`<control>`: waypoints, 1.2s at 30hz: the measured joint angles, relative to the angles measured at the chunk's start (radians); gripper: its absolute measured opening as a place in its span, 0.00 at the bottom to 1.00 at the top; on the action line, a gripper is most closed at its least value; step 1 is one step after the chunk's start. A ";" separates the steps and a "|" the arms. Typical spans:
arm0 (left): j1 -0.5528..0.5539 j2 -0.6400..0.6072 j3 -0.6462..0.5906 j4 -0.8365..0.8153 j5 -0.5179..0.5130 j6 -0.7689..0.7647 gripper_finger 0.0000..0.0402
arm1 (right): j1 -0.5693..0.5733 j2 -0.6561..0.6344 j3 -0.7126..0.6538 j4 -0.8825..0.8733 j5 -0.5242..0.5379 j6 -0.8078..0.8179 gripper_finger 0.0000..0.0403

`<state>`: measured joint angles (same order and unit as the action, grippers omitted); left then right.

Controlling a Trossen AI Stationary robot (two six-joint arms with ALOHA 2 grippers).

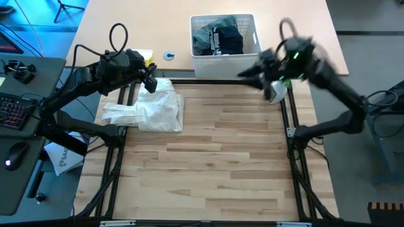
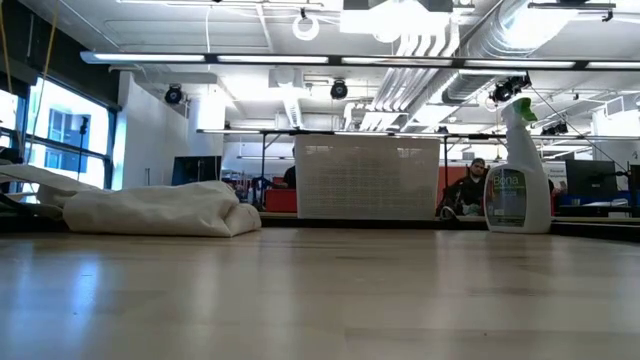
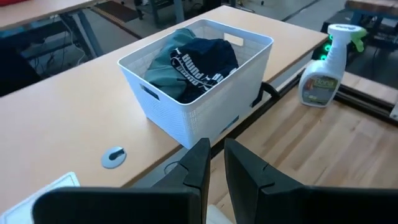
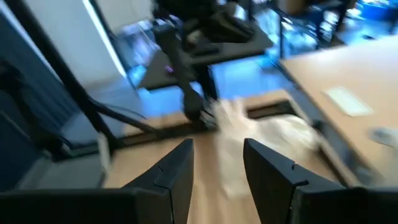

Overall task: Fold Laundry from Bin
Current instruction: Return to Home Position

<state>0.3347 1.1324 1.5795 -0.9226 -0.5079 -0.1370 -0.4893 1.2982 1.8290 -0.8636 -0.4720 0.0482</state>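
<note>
Mostly soft, light, floppy stuff: dark laundry (image 1: 219,36) heaped in the bin (image 1: 252,25), upper centre of the high view, best pinched at a raised fold; white cloth (image 1: 151,108) lies left, left gripper (image 1: 151,83) clenched above it, right gripper (image 1: 243,74) parted, empty.

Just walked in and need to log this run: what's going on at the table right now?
A two-armed robot is working through laundry. A white cloth lies on the table's left, with the left end effector over its far edge. The right end effector, open and empty, is near the basket, which holds dark clothes. A spray bottle stands nearby.
</note>
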 joint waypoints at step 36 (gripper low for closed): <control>-0.001 0.002 0.000 0.001 0.117 -0.409 0.09 | 0.680 -1.129 -1.779 1.271 0.633 0.492 0.33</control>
<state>0.3336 1.1347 1.5795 -0.9217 -0.3912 -0.5465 0.1907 0.1689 0.0502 0.4077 0.1613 0.5398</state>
